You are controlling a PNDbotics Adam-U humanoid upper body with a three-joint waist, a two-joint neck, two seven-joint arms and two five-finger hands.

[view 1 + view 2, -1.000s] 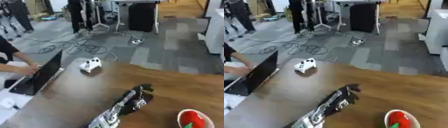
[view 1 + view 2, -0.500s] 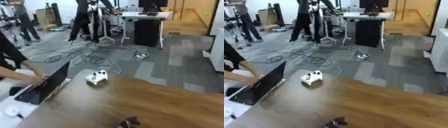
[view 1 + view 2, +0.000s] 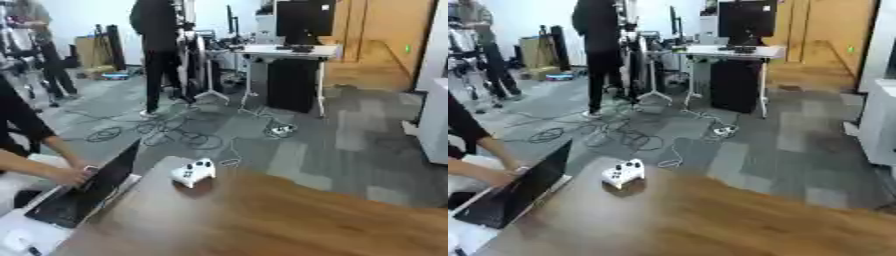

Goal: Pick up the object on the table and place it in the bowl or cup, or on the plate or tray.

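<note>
I see neither hand — so their state is out of view. Only a white game controller (image 3: 193,172) sits near the wooden table's (image 3: 289,220) far-left edge, grips toward me, beside an open laptop (image 3: 83,192).

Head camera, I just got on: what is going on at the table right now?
Nothing is being handled at this moment. Neither robot hand shows in either eye view, and no bowl, cup, plate or tray is in sight. The view takes in the far part of the wooden table, the floor and the room beyond. A white game controller sits near the table's far left corner, untouched. Beside it, a person's hand rests on an open laptop.
</note>
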